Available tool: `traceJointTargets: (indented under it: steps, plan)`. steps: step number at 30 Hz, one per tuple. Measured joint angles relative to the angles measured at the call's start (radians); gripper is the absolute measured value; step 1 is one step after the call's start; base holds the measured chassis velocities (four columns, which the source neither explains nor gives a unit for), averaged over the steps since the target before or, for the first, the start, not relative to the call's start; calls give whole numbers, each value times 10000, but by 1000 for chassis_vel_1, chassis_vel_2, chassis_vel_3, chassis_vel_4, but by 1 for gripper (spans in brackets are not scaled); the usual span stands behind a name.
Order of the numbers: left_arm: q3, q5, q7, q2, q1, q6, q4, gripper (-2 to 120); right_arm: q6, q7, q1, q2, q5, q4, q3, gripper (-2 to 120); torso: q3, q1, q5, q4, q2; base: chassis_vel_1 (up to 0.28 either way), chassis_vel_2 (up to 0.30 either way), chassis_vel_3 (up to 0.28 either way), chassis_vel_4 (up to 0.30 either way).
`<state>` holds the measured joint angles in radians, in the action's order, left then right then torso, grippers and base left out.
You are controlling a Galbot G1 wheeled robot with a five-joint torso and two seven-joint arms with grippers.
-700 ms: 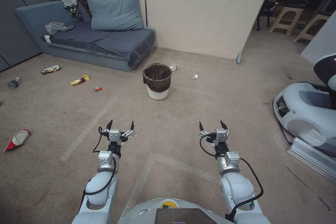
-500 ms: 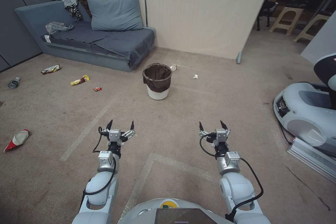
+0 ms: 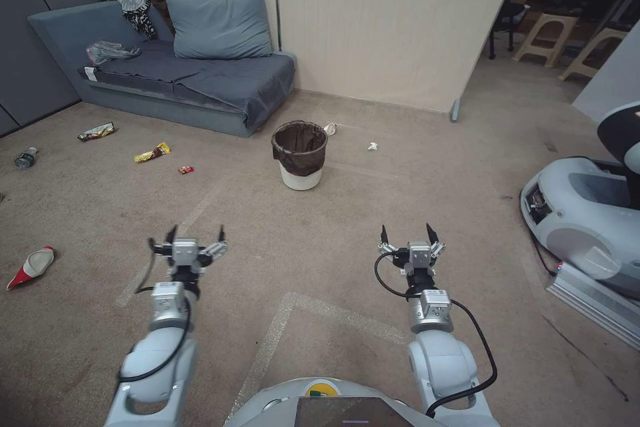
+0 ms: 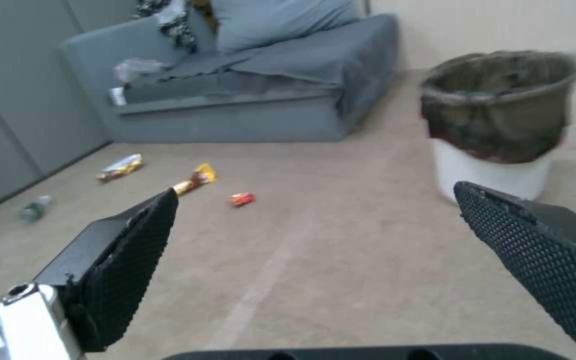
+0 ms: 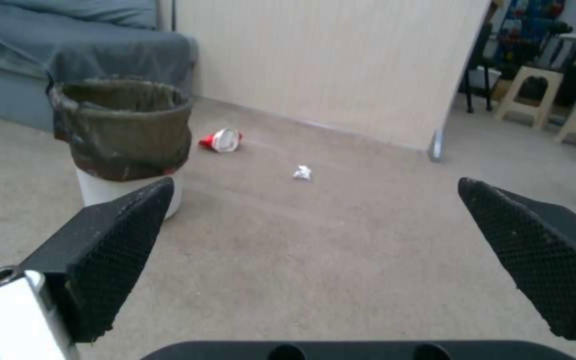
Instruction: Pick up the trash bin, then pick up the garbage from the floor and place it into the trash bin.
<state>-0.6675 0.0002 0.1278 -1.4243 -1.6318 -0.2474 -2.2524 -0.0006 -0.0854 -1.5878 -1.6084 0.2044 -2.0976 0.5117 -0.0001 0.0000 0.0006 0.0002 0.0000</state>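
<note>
The trash bin (image 3: 299,155) stands upright on the beige carpet, just off the front corner of the grey sofa (image 3: 180,73). It is a small round tub of white plastic, slightly tapered, with a dark crinkled bag liner folded down over its rim so that only the lower band of white shows.

At least seven pieces of garbage lie scattered on the floor. Just behind the bin, toward the cream panel wall, a red-and-white paper cup (image 5: 221,140) lies on its side, and a crumpled white tissue (image 3: 373,145) sits a little further along. On the sofa side of the bin there are three flat, shiny wrappers: a small red one (image 3: 186,169) nearest the bin, a long yellow one (image 3: 153,152) beyond it, and a dark one with yellow (image 3: 97,131) near the sofa's long front edge. A clear plastic bottle (image 3: 26,158) lies farther out toward the grey wall panels. Another red-and-white paper cup rests on its side, well apart from the rest.

Both arms hang low over bare carpet, well short of the bin. The left gripper (image 3: 194,237) has its two black, mesh-textured, wedge-shaped fingers (image 4: 128,260) spread wide and holds nothing. The right gripper (image 3: 407,234) is likewise spread wide and empty, its fingers (image 5: 118,245) framing the bin, cup and tissue.
</note>
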Motion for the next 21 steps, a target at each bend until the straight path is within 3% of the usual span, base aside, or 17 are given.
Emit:
traceJointTargets:
  steps: [1,10,21]
  plan:
    - [70,-52,-10,1,-54,-88,-29,100,102,45,8,-23,-11,37,6,100,1,0,-14,-1,0,0,0,0,0]
    - [71,-86,-231,-10,-98,-60,155,100,1084,203,143,-14,154,407,136,100,1,0,-9,-2,0,0,0,0,0]
    - [275,-116,-553,-56,-137,18,215,100,1420,459,121,-7,150,574,188,100,1,0,-7,-3,0,0,0,0,0]
